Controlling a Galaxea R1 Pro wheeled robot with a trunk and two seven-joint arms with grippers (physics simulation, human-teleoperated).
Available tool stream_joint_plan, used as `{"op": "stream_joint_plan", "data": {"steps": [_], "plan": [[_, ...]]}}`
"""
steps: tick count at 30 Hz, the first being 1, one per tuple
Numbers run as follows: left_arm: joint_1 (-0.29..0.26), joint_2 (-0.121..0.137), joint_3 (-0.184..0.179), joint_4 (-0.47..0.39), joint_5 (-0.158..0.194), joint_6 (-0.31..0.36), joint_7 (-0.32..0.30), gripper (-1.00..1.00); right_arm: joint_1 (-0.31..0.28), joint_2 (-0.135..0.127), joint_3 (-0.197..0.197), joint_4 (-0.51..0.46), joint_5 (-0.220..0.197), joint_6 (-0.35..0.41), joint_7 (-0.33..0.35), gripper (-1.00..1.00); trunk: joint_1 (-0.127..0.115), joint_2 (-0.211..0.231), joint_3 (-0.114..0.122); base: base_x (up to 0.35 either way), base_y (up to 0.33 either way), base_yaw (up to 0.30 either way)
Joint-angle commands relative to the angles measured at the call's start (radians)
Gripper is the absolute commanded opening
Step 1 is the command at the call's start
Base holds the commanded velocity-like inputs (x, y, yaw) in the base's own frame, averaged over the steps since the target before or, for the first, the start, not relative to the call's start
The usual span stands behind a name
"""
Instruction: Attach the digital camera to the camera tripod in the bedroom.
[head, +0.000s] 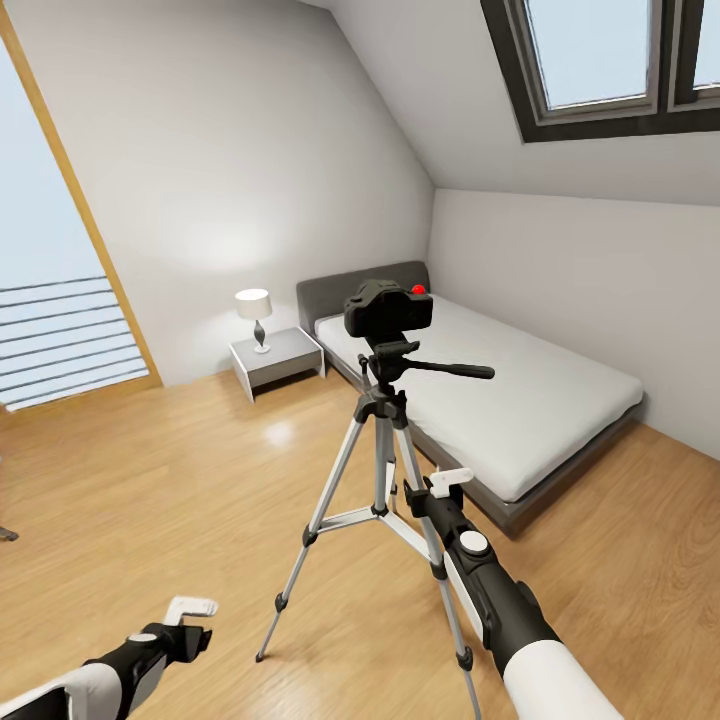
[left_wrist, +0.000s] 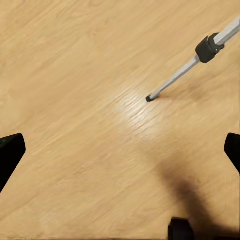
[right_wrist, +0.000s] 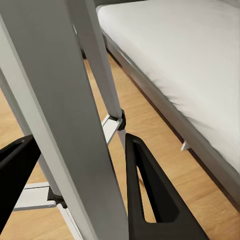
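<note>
Presently, the small black boxy digital camera (head: 389, 308), with its round red button on top, sits on the black head of the tall camera tripod (head: 383, 440), whose three silver-grey telescoping legs stand splayed on the light wood floor (head: 150, 500) of the bedroom. The black pan handle juts out level from the head, toward the low grey-framed bed with white mattress (head: 500, 400), which lies just behind the tripod.

The right gripper (head: 447, 483) is low among the legs, well below the camera. In the right wrist view its fingers (right_wrist: 150, 200) are spread, with a tripod leg (right_wrist: 65, 125) passing between them; whether either finger touches the leg cannot be settled from this angle. The left gripper (head: 190, 612) hangs near the floor, apart from the tripod, jaws spread and holding nothing; its wrist view shows bare boards and one leg's foot (left_wrist: 150, 98).

Judgement: the camera appears mounted, so the task looks near done or done. The governing relation is vertical: the camera lies straight up the tripod's long axis from the right gripper, which is the nearer arm. Any withdrawal should clear the leg sideways without nudging it, since a knock could topple the stand.

Also noted: a white bedside table with a lamp (head: 254, 315) by the wall.
</note>
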Motion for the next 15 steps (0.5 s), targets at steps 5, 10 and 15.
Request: {"op": "stream_joint_plan", "data": {"steps": [5, 10, 15], "plan": [[0.004, -0.003, -0.008, 0.002, 0.029, -0.003, 0.063, 1.0, 0.0, 0.0, -0.003, 0.005, 0.012, 0.003, -0.004, -1.0, 0.001, -0.002, -0.002, 0.0, 0.0, 0.0], [0.004, -0.011, -0.007, 0.001, 0.127, -0.003, 0.072, 1.0, 0.0, -0.001, -0.004, 0.005, 0.012, 0.003, -0.004, -1.0, 0.001, -0.002, -0.002, 0.0, 0.0, 0.0], [0.004, -0.011, -0.007, 0.001, 0.147, -0.003, 0.072, 1.0, 0.0, -0.001, -0.004, 0.005, 0.012, 0.003, -0.004, 1.0, 0.001, -0.002, -0.002, 0.0, 0.0, 0.0]]}}
